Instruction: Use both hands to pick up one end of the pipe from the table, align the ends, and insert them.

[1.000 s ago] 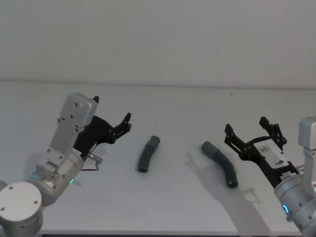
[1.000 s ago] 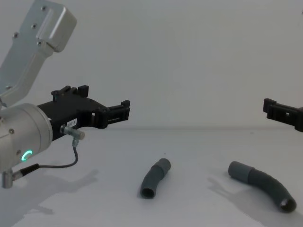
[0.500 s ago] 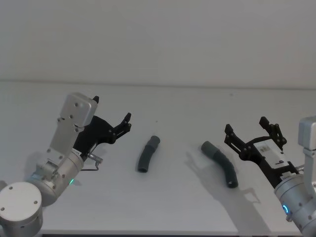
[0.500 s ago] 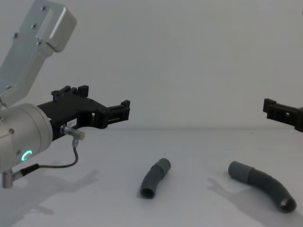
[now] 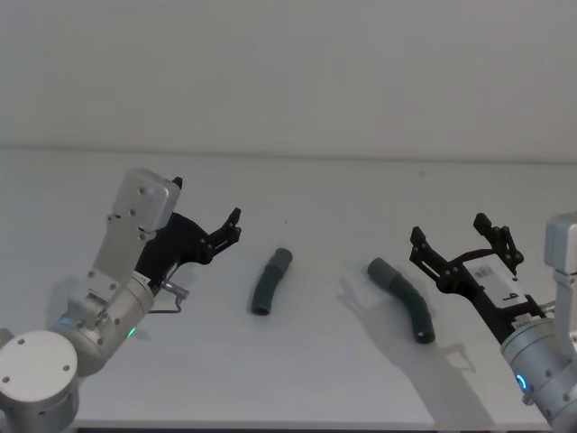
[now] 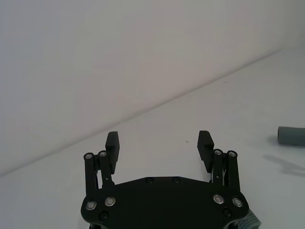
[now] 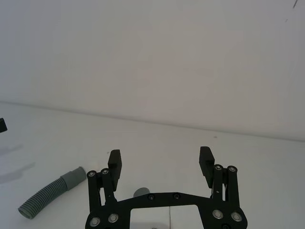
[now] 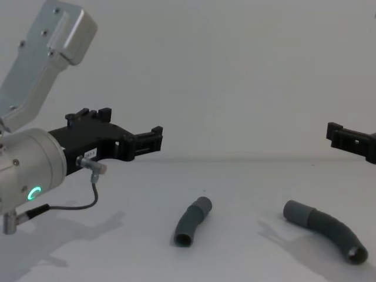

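Left gripper had shifted slightly, jaws spread wide like the right gripper's; each needed to straddle its piece, short elbow or ribbed bend, squarely.

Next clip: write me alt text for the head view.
Two dark grey pipe pieces lie apart on a white table, the short piece left of the long piece. The open left hand and open right hand flank them, touching neither.
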Tool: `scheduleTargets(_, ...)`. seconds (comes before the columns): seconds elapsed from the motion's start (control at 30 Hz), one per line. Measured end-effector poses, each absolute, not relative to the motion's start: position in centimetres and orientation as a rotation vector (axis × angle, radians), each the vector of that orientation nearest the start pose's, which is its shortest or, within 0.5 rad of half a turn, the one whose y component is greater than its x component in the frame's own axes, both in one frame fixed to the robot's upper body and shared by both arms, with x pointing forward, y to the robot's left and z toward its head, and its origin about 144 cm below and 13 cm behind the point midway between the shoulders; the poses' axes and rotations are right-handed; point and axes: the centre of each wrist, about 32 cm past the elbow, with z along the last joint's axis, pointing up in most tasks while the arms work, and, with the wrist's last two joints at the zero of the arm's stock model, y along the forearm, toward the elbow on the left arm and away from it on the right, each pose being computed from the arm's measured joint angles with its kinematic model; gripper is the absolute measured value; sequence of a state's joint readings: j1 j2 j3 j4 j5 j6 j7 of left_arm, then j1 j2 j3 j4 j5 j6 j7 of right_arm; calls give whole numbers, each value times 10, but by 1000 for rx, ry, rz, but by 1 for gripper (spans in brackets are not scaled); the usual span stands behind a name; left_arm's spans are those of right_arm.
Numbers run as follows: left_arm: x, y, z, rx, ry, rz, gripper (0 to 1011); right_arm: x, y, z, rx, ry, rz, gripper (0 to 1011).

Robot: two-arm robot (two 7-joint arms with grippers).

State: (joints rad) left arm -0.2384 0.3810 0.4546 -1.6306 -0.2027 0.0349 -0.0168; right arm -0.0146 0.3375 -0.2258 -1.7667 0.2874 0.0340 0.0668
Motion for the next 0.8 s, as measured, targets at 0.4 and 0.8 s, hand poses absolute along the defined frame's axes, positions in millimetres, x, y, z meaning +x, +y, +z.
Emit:
scheduleTargets(0.4,494,193,1220,158,-172,1074,1001,443,-237,1189,26,-75,-1230,1001)
scheduleTargets(0.8,506,188,1239,269,-58,1010,1001,443,-237,1189,26,-75,-1230,1001)
